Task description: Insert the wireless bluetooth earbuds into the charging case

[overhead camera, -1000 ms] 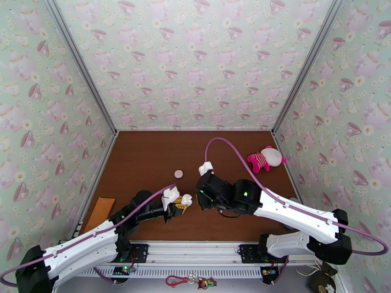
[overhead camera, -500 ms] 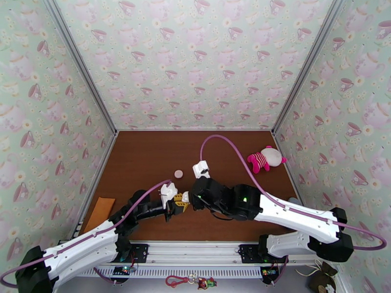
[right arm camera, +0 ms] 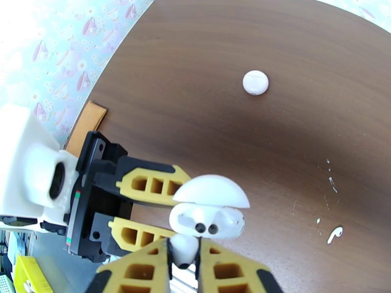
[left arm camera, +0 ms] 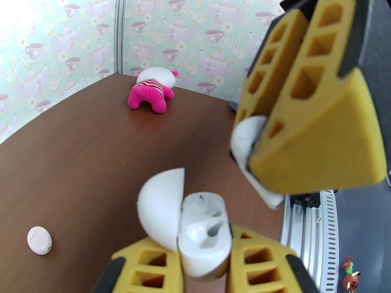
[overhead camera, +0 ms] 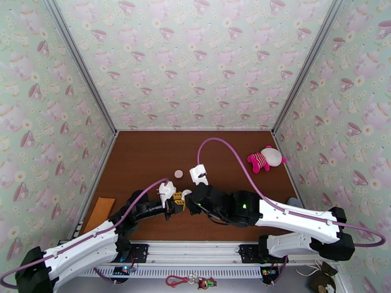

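Earbuds of this sort weigh next to nothing: hard, glossy white plastic, slick and easy to flick away. I'd say the hold belongs on the bulb end, leaving the stem free to go in first. The right gripper point(right arm camera: 184, 263) is closed on one earbud point(right arm camera: 184, 250) at the bottom of its own view, just short of the charging case point(right arm camera: 207, 221). That case sits clamped in the left gripper point(left arm camera: 203, 263), its lid point(left arm camera: 161, 208) swung open and its sockets facing the held bud. I can see that no bud sits inside. The case is a smooth rounded shell too, and I'd guess a sideways shove could squirt it out of the foam pads, so the push should run straight into the socket.

A second earbud point(right arm camera: 335, 234) lies loose on the surface point(right arm camera: 303, 142) at lower right, well apart. A closed round case point(right arm camera: 255, 82) rests toward the top. Open brown surface lies all round. The pink plush toy point(overhead camera: 265, 158) is far off at right, and a tan pad point(overhead camera: 100, 213) lies by the left wall. The tight spot is the two grippers themselves, nearly touching in the overhead view.
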Controlling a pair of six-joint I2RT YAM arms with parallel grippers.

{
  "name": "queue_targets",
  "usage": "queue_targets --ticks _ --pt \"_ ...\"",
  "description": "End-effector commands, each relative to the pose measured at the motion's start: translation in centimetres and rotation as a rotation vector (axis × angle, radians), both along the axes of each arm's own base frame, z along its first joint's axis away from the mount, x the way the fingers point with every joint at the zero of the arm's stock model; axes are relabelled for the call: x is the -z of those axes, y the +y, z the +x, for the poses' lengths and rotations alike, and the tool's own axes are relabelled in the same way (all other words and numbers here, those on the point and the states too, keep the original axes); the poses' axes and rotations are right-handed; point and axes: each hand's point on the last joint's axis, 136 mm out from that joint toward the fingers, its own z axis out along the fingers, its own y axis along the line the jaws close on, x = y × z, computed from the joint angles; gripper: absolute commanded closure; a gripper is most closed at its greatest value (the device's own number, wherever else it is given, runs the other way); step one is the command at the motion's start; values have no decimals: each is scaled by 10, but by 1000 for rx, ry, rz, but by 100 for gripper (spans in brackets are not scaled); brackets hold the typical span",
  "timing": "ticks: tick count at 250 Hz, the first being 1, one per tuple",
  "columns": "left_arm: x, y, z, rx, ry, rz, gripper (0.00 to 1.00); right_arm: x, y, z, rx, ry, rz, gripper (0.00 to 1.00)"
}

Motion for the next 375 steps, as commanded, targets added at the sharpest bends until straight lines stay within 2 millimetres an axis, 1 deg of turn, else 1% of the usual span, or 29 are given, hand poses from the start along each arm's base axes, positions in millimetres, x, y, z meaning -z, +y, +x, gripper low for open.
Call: queue_targets --ticks 1,39,148,207,298,375 --pt "-7 1 -5 26 -17 -37 100 -1 1 6 30 -34 5 82" --pt "-7 0 -8 40 -14 -40 100 4 1 10 46 -48 -17 82" --pt "-9 0 -9 43 -8 -54 100 14 5 12 51 -73 -57 83" --pt "-9 1 -9 40 -11 -53 100 16 8 8 41 -86 -71 83" --pt "-10 2 -7 29 -11 -54 100 21 4 7 37 -90 -90 83" --pt "-10 3 -5 19 -10 -57 100 22 9 0 12 -112 -95 83"
